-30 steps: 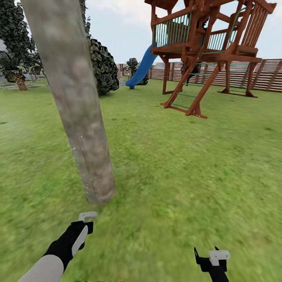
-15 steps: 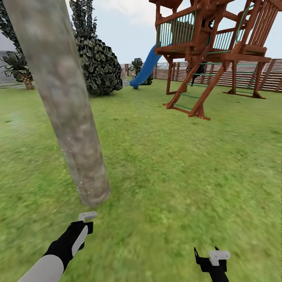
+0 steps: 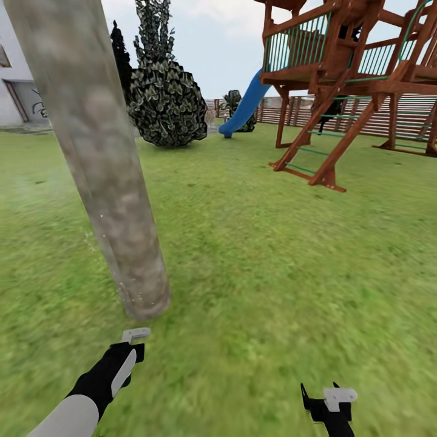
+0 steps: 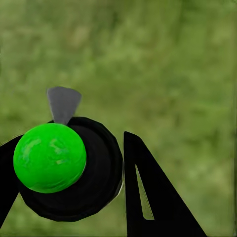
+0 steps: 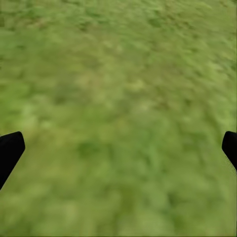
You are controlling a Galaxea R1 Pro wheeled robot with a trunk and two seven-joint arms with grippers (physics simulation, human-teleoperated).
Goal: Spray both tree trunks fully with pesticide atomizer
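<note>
A: Where's the small black spray bottle with the round bright-green cap [image 4: 59, 165], the pesticide atomizer?

B: In the left gripper [image 3: 135, 343], low in front of the foot of the thick, mottled grey-brown tree trunk [image 3: 103, 170]. The left wrist view shows its black fingers [image 4: 153, 197] closed around the bottle's body, with the grey nozzle tip pointing away over the grass.

A: Is the trunk covered?

B: I'd say no. A few tiny white specks of pesticide [image 3: 130, 291] sit on the trunk's lower left edge, and the column above them looks bare.

A: So how should the spraying go?

B: Aim the nozzle at the trunk itself, not the blurry green lawn [image 3: 273, 273] beside it. Start near the base, then work up in slow passes. The far side of the trunk is hidden, so it probably needs its own pass from another standing point.

A: And the right gripper [image 3: 331, 400]?

B: Well to the right of the trunk, low over the grass, jaws spread wide with nothing between them. Beyond the trunk stand a round dark bush [image 3: 167, 106] and a red-brown wooden play tower with a blue slide [image 3: 340, 79].
</note>
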